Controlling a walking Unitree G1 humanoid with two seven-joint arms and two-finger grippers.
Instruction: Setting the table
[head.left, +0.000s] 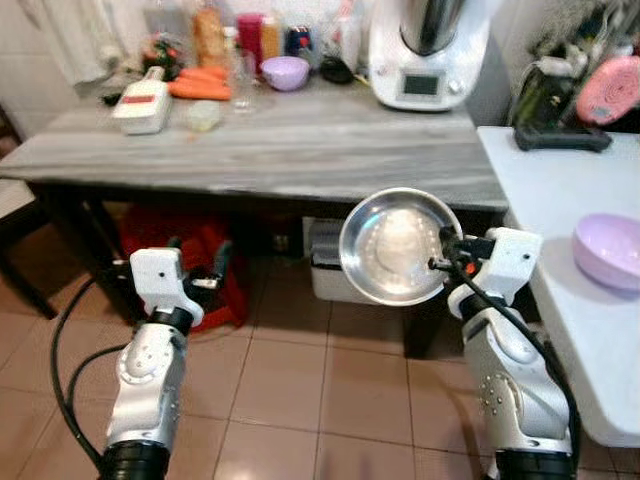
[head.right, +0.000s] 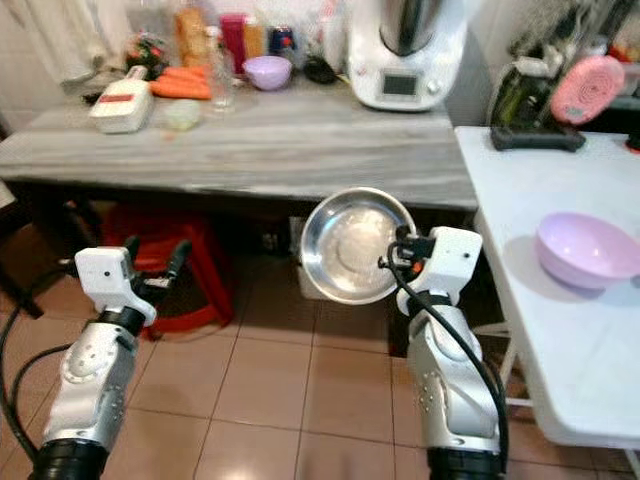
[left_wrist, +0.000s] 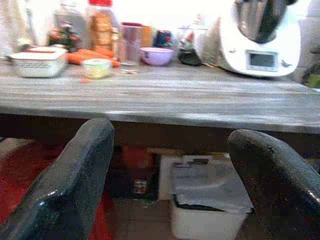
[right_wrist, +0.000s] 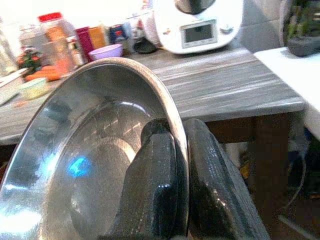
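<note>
You face the grey table (head.left: 300, 150), its back edge crowded with a food processor (head.left: 428, 55) at the right corner, a small purple bowl (head.left: 285, 72), carrots (head.left: 198, 85) and a white box (head.left: 143, 105) toward the left; the near half is bare. A white table (head.left: 570, 200) meets it on your right and carries a larger lilac bowl (head.left: 610, 250) near its middle.

Your right gripper (head.left: 437, 264) is clamped on the rim of the steel bowl (head.left: 395, 245), one finger inside and one outside, and holds it tilted, mouth toward you, in the air just before the grey table's front edge. Your left gripper (head.left: 200, 282) is spread wide and empty, low before the table.

You're mid-carry, I'd judge: the bowl is not yet set down. Next, lift it above the edge, level it (it is nearly on its side), then lower it onto the bare near strip.
</note>
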